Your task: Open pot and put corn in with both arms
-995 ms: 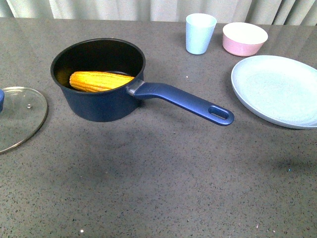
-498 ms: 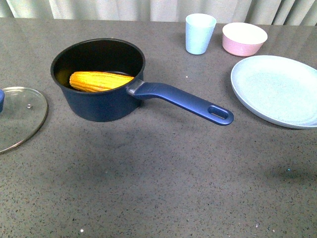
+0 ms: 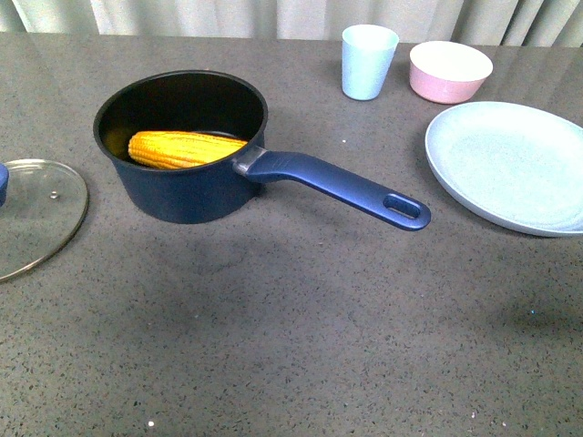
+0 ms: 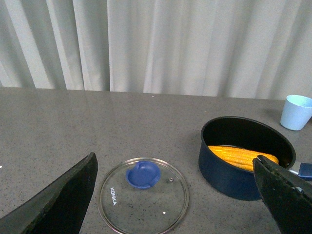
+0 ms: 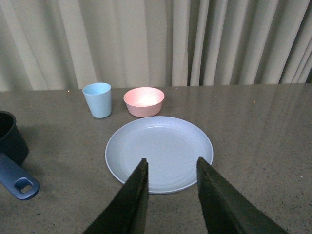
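The navy pot (image 3: 182, 187) stands uncovered at the table's left, its long handle (image 3: 346, 187) pointing right and toward me. The yellow corn (image 3: 182, 148) lies inside it. Both also show in the left wrist view: the pot (image 4: 229, 170) and the corn (image 4: 239, 157). Neither arm shows in the front view. My left gripper (image 4: 175, 163) is open wide and empty, held above the table over the glass lid (image 4: 143, 195). My right gripper (image 5: 171, 165) is open and empty, above the near rim of the light blue plate (image 5: 159, 151). The pot's handle end (image 5: 17, 183) shows there.
The glass lid with its blue knob (image 3: 32, 214) lies flat left of the pot. A light blue cup (image 3: 368, 61) and a pink bowl (image 3: 449, 70) stand at the back right. The large light blue plate (image 3: 510, 164) lies at the right. Curtains hang behind the table.
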Tool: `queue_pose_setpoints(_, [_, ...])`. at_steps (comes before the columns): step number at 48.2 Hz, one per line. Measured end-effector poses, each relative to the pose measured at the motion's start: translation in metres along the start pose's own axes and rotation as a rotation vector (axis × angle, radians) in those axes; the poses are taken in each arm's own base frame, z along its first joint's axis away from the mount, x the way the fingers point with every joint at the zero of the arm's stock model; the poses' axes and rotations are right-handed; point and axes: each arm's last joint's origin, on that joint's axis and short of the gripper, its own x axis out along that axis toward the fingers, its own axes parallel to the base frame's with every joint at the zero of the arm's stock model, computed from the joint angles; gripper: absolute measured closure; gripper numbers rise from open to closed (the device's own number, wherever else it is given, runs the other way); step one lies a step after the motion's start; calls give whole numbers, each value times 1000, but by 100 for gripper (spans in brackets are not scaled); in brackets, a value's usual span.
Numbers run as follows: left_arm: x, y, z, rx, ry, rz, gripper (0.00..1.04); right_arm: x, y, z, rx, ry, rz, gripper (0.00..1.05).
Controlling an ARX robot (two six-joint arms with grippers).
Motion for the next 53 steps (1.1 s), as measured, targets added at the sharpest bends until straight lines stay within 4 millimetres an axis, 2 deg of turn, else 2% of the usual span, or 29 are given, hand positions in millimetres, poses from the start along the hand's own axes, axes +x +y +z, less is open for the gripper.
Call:
queue_pose_setpoints(22, [0,0,0,0,0,0,9,0,0,0,0,0,0,8])
queue_pose_setpoints(53, [0,0,0,0,0,0,9,0,0,0,0,0,0,9])
